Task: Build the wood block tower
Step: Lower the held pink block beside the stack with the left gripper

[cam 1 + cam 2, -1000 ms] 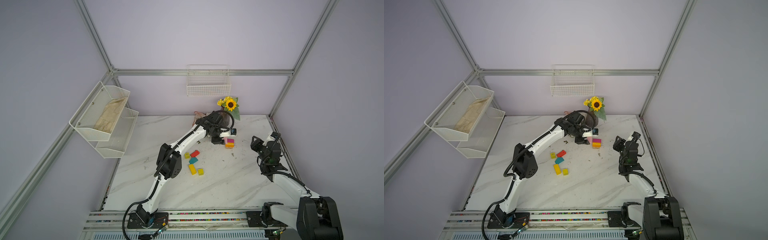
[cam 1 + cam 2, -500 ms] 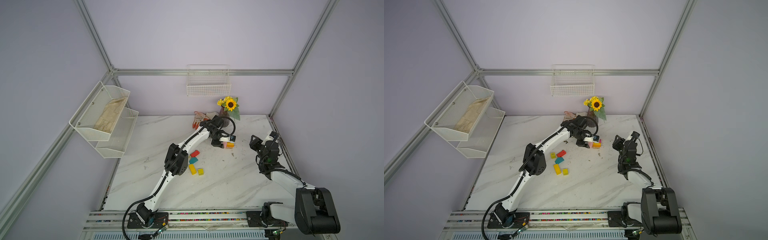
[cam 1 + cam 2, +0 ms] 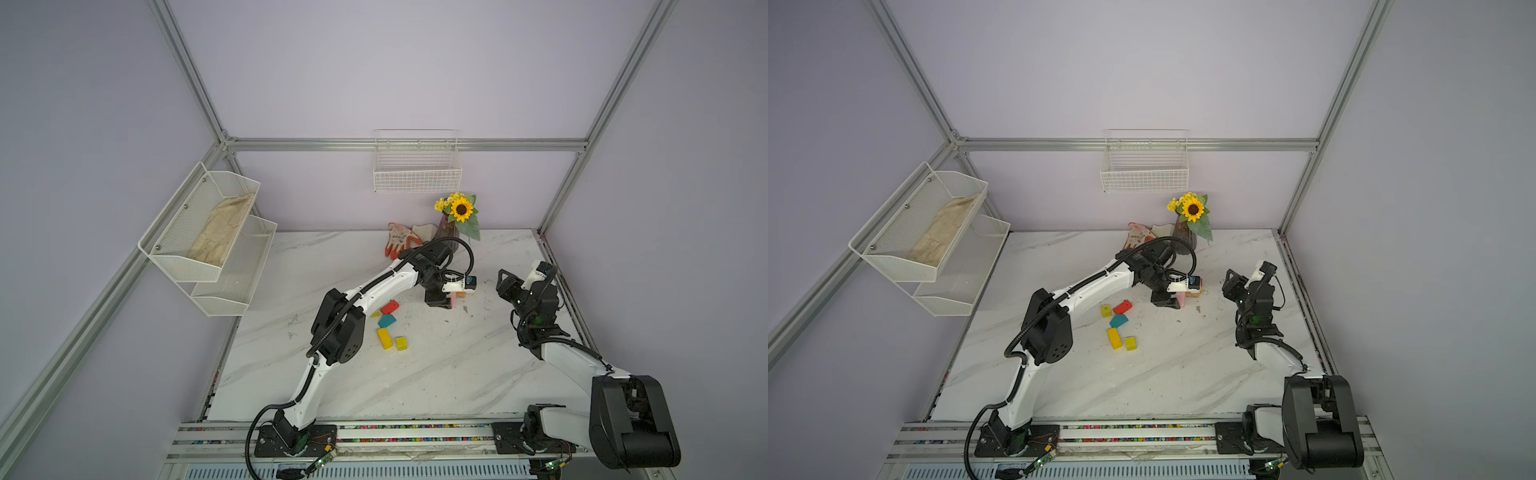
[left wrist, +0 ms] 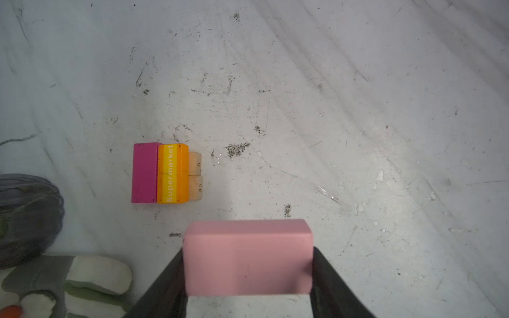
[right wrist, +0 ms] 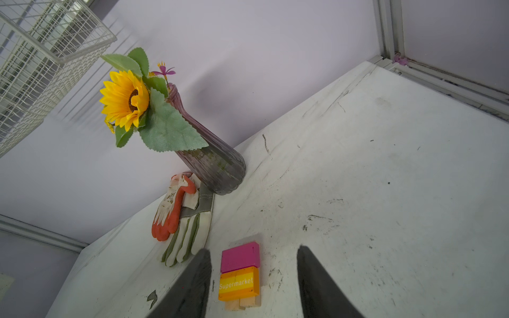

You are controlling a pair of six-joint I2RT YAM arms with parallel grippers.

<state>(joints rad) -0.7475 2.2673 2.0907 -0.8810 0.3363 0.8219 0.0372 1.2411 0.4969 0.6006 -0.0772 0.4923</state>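
The pink block point(image 4: 248, 247) is seen clamped by its short ends between the dark jaws of the left gripper point(image 4: 248, 275), at the lower middle of the left wrist view, with the bare table point(image 4: 358, 110) behind it. The tower point(image 4: 161, 173) is found up and to the left of it in that frame, apart from it. It is made up of a magenta bar point(image 4: 144, 173) laid on an orange block point(image 4: 173, 173) lettered "Supermarket", which is carried on two tan blocks point(image 4: 195, 173). The placing is judged to turn on the two long axes. The held block's long side is spread across the frame, while the magenta bar's long side is run up and down it, so the two are crossed at about a right angle. A shift toward the upper left, and probably a turn of the wrist, would be called for before the pink block could be set down squarely. In both top views the left gripper is shown just beside the tower at mid-frame and is plainly the nearer. The right gripper point(image 3: 508, 282) is held well to the right, jaws parted with nothing between them, pointed at the tower. Other wood blocks point(image 3: 386, 321), red, teal and yellow, are left loose on the table to the lower left of the tower.
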